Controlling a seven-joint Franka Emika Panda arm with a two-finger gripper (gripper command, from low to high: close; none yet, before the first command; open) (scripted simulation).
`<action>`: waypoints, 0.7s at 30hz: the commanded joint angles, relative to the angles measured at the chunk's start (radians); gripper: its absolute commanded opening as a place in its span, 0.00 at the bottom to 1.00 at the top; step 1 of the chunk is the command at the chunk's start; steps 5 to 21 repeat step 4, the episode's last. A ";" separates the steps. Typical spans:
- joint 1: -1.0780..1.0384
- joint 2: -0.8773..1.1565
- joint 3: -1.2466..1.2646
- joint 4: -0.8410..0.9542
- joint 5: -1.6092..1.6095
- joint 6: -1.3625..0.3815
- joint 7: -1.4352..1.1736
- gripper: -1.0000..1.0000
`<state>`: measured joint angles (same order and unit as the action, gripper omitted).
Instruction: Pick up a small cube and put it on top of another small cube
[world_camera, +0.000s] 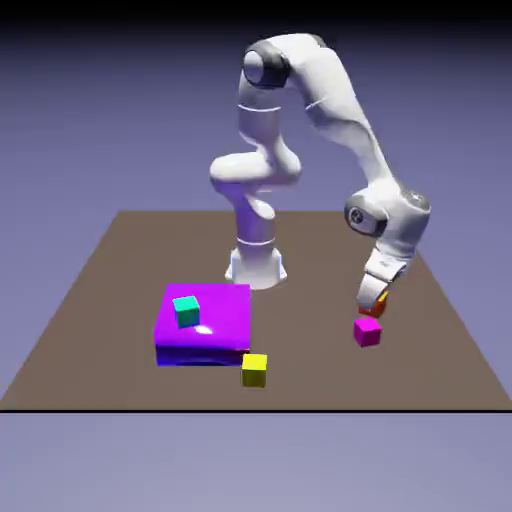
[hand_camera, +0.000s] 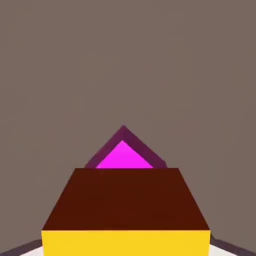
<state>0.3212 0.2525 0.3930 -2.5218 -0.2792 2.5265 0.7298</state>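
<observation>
well, holding the orange cube (world_camera: 377, 309) in the pincer (world_camera: 372, 299), closed on its sides. hard to tell whether clear of the counter (world_camera: 310, 340). just beside the magenta cube (world_camera: 367, 332) in the exterior view, and partly covering it in the hand view. over toward the exterior view's left, on the purple block (world_camera: 222, 345), the teal cube (world_camera: 186, 311); near the block's corner, the yellow cube (world_camera: 255, 371).

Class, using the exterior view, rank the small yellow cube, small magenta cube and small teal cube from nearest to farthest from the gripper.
1. Small magenta cube: just below the gripper, on the exterior view's right.
2. Small yellow cube: on the table, near the middle.
3. Small teal cube: on the purple block, at left.
</observation>
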 joint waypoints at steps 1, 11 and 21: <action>0.000 0.000 0.000 0.000 -0.002 0.000 0.001 1.00; -0.009 -0.072 0.024 0.012 0.062 -0.075 -0.044 1.00; -0.009 -0.072 0.024 0.012 0.062 -0.075 -0.044 1.00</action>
